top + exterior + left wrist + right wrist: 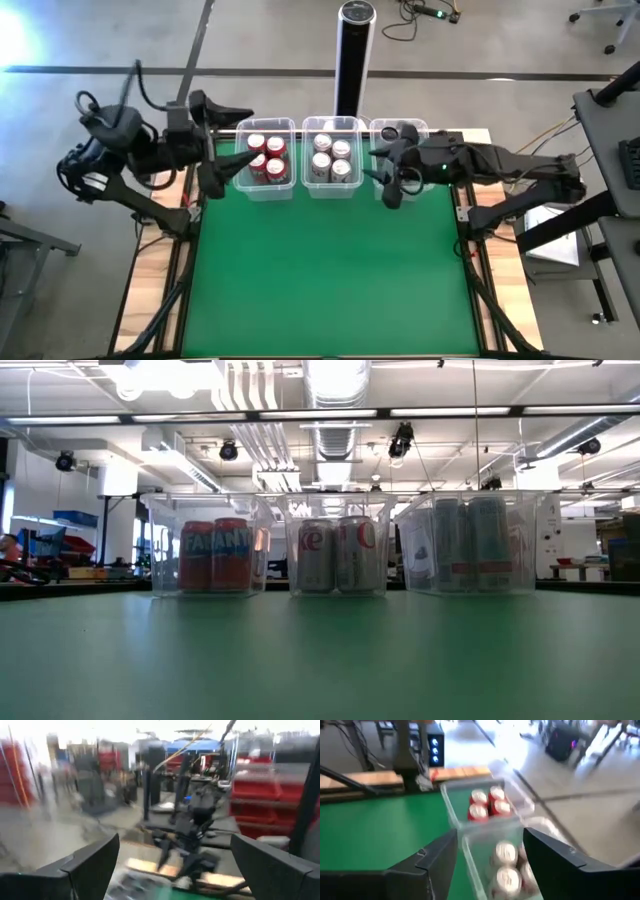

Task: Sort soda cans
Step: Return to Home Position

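Fingers [420, 870] spread and empty on my right gripper [383, 178] and left gripper [228, 170], each beside a clear tub [268, 122]; swinging home low could clip a rim, toppling soda cans [268, 158].

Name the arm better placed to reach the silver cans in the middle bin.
Right. The right tool hangs open by the middle bin, at its front right corner. The left tool is past the red-can bin, which stands between.

Before you, three clear tubs [334, 121] line the green table's [320, 270] far edge, with a black post [353, 60] standing just behind them.
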Tool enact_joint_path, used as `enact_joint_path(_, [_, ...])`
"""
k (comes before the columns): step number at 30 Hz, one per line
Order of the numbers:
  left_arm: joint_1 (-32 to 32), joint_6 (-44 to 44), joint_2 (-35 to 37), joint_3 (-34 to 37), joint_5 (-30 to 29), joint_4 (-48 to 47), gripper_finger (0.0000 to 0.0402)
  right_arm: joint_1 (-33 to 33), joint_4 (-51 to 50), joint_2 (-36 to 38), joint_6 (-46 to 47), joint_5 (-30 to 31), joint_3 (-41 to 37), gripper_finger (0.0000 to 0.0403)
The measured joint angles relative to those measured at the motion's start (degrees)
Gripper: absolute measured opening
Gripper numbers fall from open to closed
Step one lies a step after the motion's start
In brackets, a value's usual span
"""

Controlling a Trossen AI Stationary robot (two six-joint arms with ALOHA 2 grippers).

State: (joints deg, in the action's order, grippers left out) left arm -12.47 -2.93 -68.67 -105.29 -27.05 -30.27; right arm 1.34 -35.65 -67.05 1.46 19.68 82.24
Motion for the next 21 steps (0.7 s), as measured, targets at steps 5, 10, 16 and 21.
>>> enact_joint_path(5, [0.06, 13.0, -0.29, -2.57, 12.14, -3.01, 0.0367, 0.15, 4.45, 5.29, 9.27, 1.16, -13.09, 0.0193])
enact_joint_path(10, [0.54, 11.36, -1.44, -1.04, 24.86, -2.41, 0.0367, 0.07, 4.23, 6.47, 14.23, 1.55, -19.73, 0.017])
enact_joint_path(16, [0.55, 8.58, -1.37, 7.0, 25.21, 5.85, 0.0367, 0.35, 4.87, 6.57, 18.79, 0.77, -21.99, 0.0153])
enact_joint_path(21, [0.56, 5.07, 0.33, 10.61, 38.38, 18.61, 0.0367, 3.2, 5.26, 10.83, 12.94, -2.94, -18.95, 0.0146])
